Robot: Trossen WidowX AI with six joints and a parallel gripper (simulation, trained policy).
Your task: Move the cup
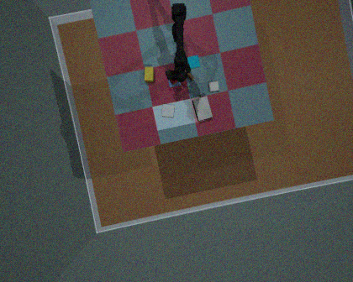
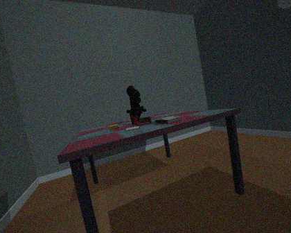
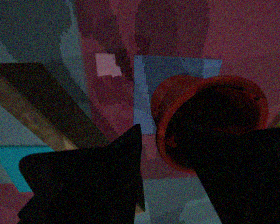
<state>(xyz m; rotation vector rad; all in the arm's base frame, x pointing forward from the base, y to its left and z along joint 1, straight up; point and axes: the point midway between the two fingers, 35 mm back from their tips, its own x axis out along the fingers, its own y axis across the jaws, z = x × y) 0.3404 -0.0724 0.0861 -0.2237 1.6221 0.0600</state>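
Observation:
The red cup (image 2: 134, 121) (image 3: 176, 95) stands upright at the blue pad (image 3: 143, 95); whether its base is fully on the pad is hidden. Its mouth shows dark in the wrist view, and no marbles can be made out. The cyan pad (image 1: 193, 61) (image 3: 13, 162) lies to one side, partly behind a finger in the wrist view. My gripper (image 1: 178, 78) (image 3: 157, 126) is partly open and low at the cup. In the wrist view one finger overlaps the cup's mouth and the other is left of the cup, with a gap between finger and cup.
A brown wooden bar (image 1: 190, 76) (image 3: 21, 112) is close beside the gripper, by the cyan pad. A yellow block (image 1: 149, 74) (image 2: 113, 127), two pale flat pieces (image 1: 213, 86) (image 1: 168, 111) and a pale box (image 1: 202, 108) (image 2: 170, 119) are on the checkered table.

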